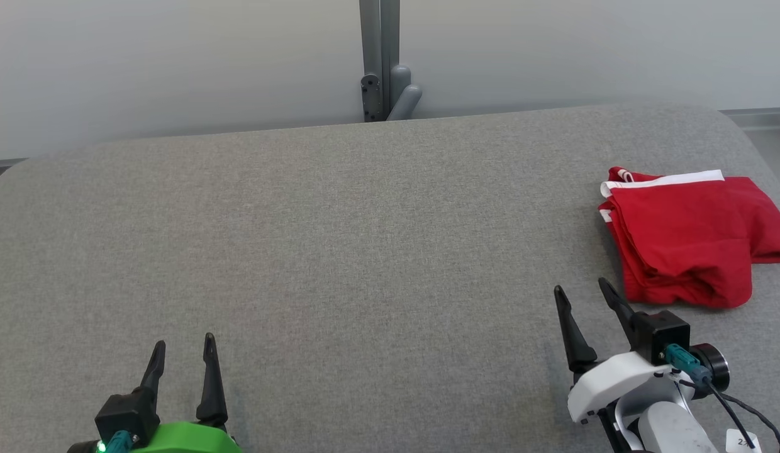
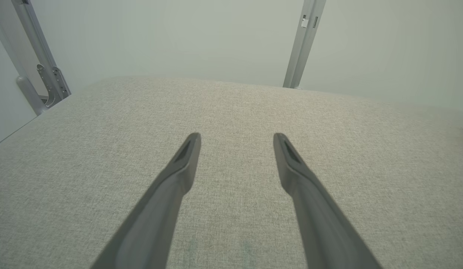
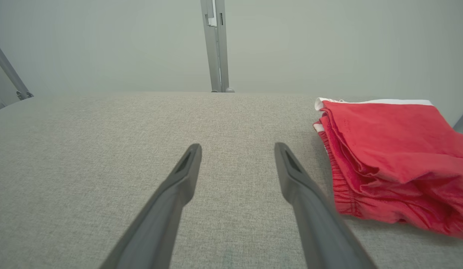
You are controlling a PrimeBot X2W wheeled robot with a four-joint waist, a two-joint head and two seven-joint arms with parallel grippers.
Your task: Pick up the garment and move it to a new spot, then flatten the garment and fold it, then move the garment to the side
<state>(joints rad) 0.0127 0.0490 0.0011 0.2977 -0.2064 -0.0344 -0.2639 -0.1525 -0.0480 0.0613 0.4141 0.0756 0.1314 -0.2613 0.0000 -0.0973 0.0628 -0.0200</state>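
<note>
While garment (image 1: 685, 242) lies folded, right hand (image 1: 580, 285) spread.

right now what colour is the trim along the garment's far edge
White, on a red garment; the trim shows best in the head view.

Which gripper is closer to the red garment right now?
Right. The right gripper, open, is just short of the red garment, not touching it. The left gripper, also open, is far off across the grey surface.

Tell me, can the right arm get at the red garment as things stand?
Probably yes. The right end effector is open and empty, close beside the red garment, and nothing but grey padded surface lies between them.
</note>
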